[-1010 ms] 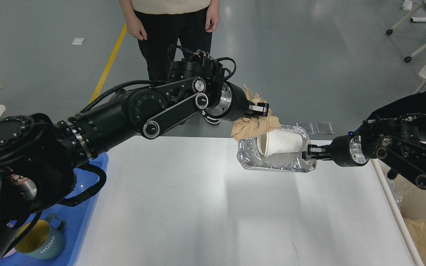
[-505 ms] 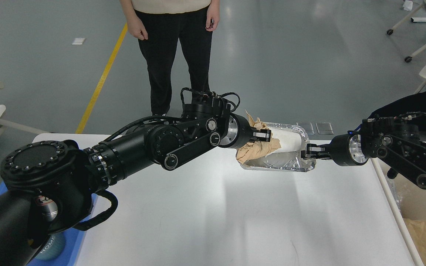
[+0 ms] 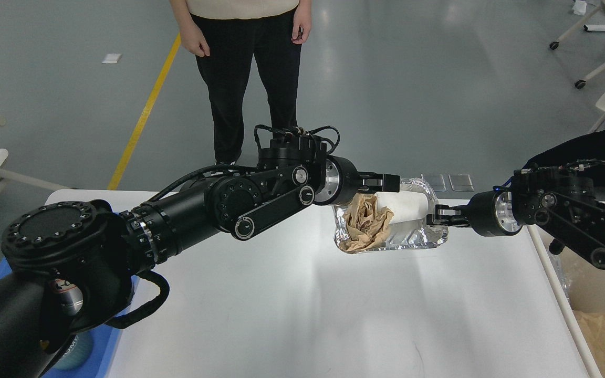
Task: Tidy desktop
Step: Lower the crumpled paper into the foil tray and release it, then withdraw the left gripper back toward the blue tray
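Released brown paper (image 3: 366, 227) lies in foil tray (image 3: 413, 242); left tool (image 3: 386, 182) hovers above.

Desktop (image 3: 292, 304): smooth matt white. Foil tray (image 3: 418, 239): crinkled shiny metal foil, w/ crumpled brown paper (image 3: 366, 226) (rough, matt) & smooth white paper cup (image 3: 405, 206) inside. Arms: black, semi-gloss, w/ polished metal wrist rings.
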Robot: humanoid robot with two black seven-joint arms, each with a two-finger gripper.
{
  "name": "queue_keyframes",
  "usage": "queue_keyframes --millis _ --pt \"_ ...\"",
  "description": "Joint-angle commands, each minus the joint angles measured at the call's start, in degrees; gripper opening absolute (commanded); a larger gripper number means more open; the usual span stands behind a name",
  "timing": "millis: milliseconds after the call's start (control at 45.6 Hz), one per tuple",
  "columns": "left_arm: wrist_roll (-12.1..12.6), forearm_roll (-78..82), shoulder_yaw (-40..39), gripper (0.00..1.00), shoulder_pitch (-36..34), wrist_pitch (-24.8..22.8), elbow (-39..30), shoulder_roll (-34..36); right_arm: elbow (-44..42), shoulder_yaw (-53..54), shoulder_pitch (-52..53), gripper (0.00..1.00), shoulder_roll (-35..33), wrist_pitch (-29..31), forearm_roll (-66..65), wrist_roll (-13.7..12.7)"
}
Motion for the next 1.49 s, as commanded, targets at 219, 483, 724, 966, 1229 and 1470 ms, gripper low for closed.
queue_keyframes --millis 219,483,724,966,1229,1470 --pt "-0.06 -1.93 -3.79 0.97 -2.28 -0.79 0.00 1.74 -0.13 -0.01 -0.04 0.00 -0.18 0.00 0.00 0.01" --pt "-0.06 -4.04 -9.86 0.97 -5.71 -4.65 -0.18 11.05 -0.66 0.34 -0.48 0.00 -0.27 -0.09 0.44 0.01" --pt "-0.15 -4.05 -12.94 0.97 -5.71 -12.74 -1.85 24.41 -0.84 0.70 -0.74 0.00 -0.97 0.00 1.84 0.01" --pt "-6.56 -4.04 -13.11 0.97 -0.18 -15.30 -1.33 37.42 -0.75 0.70 -0.92 0.00 -2.20 0.09 3.25 0.01" --pt "-30.99 -17.38 -14.87 0.97 10.81 -6.85 15.80 36.91 -0.48 0.70 -0.92 0.00 -2.29 -0.09 3.43 0.01" --pt "-27.49 -51.13 -16.01 0.97 16.96 -14.76 29.17 24.52 -0.66 1.75 -1.27 0.00 -2.91 -0.09 3.43 0.01"
